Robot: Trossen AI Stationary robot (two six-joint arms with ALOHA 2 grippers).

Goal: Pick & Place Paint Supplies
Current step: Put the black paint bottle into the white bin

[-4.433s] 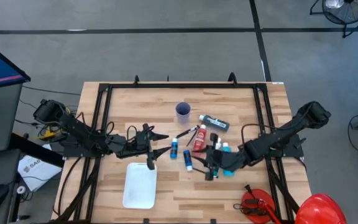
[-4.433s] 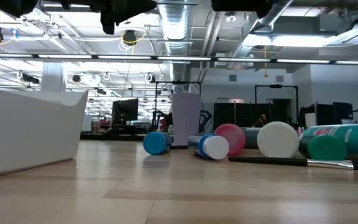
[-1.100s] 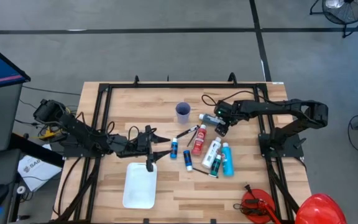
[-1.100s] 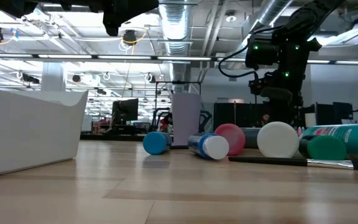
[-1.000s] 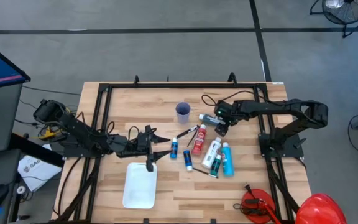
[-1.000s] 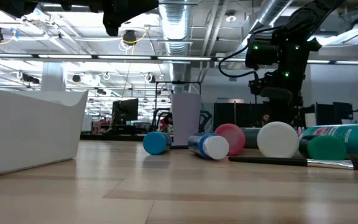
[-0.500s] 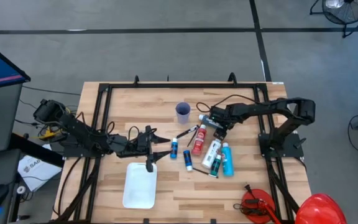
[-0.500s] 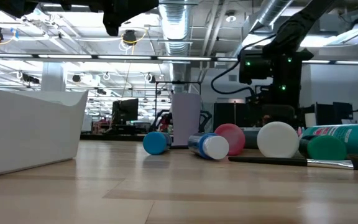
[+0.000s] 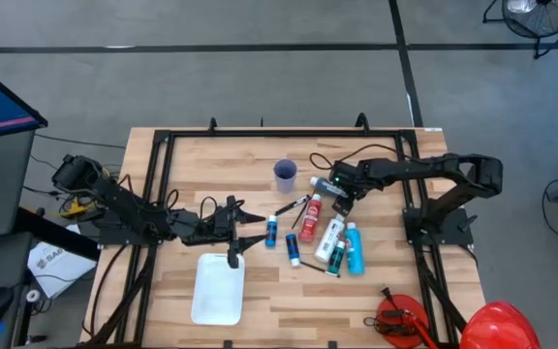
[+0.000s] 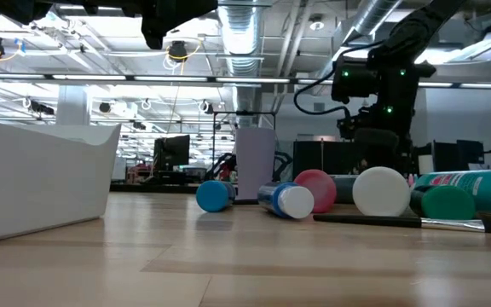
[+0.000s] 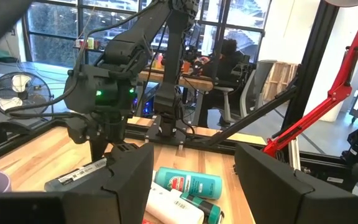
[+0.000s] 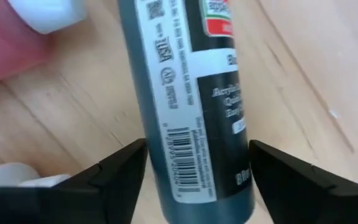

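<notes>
The left pincer (image 9: 243,230) waited open and empty over the bench (image 9: 182,170), just above the white tray (image 9: 218,288). Paint bottles lay clustered at mid-bench beside a purple cup (image 9: 284,174). The right pincer (image 9: 338,189) hung low over the dark bottle (image 12: 191,106), its fingers (image 12: 120,171) spread either side, not gripping.

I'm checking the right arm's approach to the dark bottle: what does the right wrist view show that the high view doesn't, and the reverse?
Only the right wrist view: the dark paint bottle's label and barcode, with the right gripper's open fingers either side of it. Only the high view: the white tray, purple cup, the other bottles, and the waiting left gripper. Both: the dark bottle on the wooden table.
</notes>
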